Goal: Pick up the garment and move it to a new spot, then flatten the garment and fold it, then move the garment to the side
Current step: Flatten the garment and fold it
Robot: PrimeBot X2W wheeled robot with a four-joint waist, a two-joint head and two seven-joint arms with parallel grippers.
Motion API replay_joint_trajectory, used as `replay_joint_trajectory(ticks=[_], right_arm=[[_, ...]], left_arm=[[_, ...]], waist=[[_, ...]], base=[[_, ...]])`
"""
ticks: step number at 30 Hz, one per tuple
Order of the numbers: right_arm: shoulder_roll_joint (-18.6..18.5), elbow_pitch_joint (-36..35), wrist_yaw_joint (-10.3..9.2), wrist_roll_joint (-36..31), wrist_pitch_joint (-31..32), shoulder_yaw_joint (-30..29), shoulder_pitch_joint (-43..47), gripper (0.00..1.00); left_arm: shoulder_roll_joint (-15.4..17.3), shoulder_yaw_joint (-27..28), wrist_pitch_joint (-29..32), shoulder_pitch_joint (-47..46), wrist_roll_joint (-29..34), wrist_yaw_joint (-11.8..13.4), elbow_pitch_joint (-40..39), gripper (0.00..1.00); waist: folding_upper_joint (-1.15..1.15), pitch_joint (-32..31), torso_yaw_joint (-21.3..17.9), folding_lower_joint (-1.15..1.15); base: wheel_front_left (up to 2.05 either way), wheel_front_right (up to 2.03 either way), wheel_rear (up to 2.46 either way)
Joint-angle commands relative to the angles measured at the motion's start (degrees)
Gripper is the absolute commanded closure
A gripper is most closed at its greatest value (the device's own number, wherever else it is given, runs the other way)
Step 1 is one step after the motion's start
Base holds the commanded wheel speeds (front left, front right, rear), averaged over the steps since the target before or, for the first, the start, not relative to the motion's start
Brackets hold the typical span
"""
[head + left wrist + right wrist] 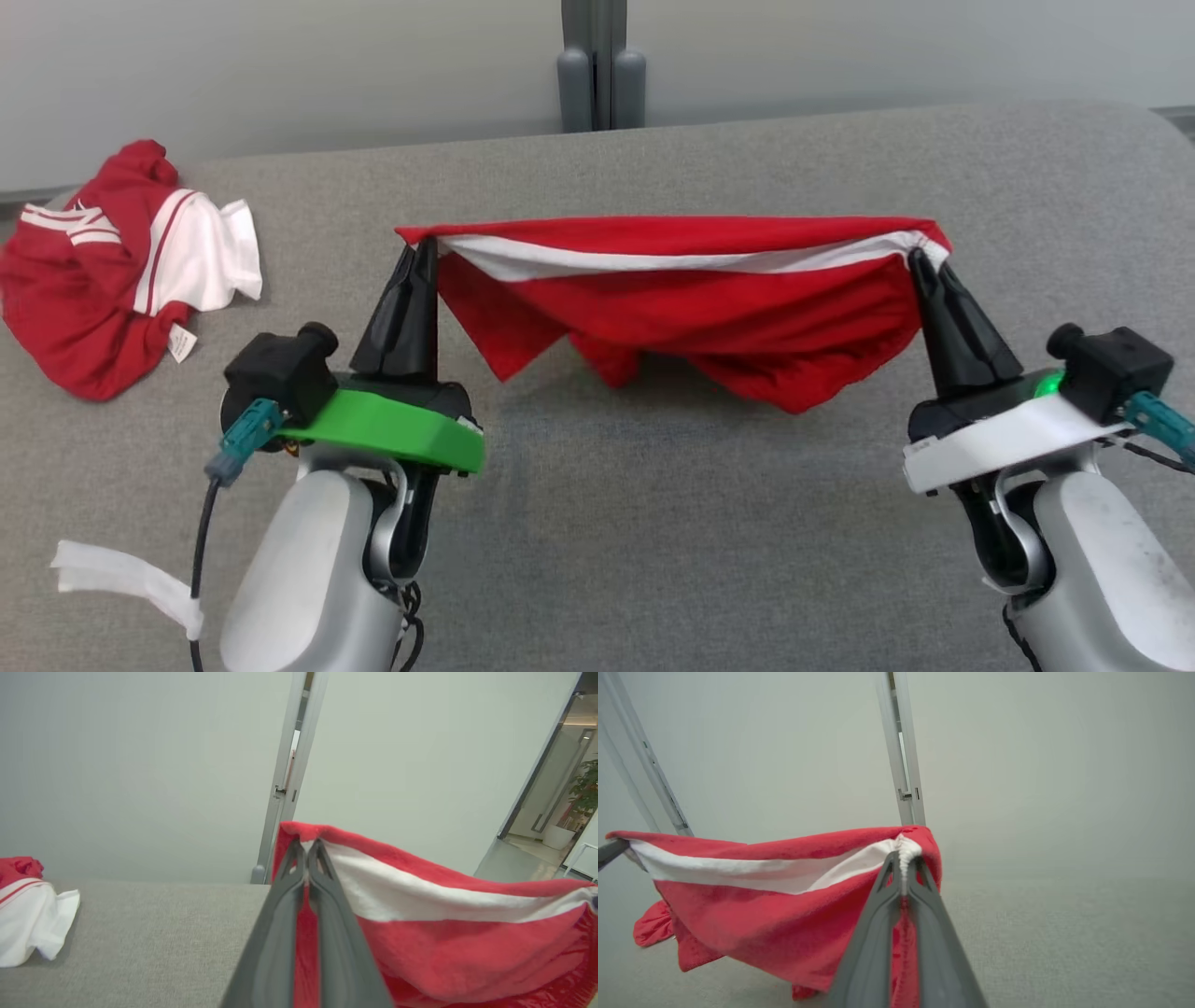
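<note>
From the head, the left end effector (425,248) and the right end effector (920,258) are squeezing shut on the red garment's (672,299) top corners. It is hanging between them over the middle of the table (653,523). From the left wrist, the closed fingers (275,942) are pinching red cloth. From the right wrist, they are doing the same.

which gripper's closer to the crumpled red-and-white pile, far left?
Left. The left gripper clamps the stretched garment's corner nearest the pile; the right gripper holds the far corner.
</note>
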Motion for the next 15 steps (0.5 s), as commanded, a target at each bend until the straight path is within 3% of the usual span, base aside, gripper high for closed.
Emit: replay_joint_trajectory(ticks=[1,10,15], right_arm=[[-0.4,-3.5,0.00,0.1,0.6,-1.0,1.7,1.00],[0.6,-29.4,0.00,-2.1,8.1,-6.6,8.0,1.00],[1.5,-38.9,0.00,-3.7,12.0,-8.5,9.0,1.00]], left_arm=[[0.2,0.5,0.0,1.4,0.8,-0.4,-2.9,1.00],[1.7,1.6,0.4,3.4,4.5,-0.1,-23.2,1.00],[3.8,1.2,4.7,1.6,6.0,0.6,-32.1,1.00]], waist=[[0.00,-3.5,-0.6,0.00],[0.00,-7.6,-2.9,0.00],[0.00,-7.2,-3.6,0.00]], base=[[0.00,0.00,0.00],[0.00,0.00,0.00],[0.00,0.00,0.00]])
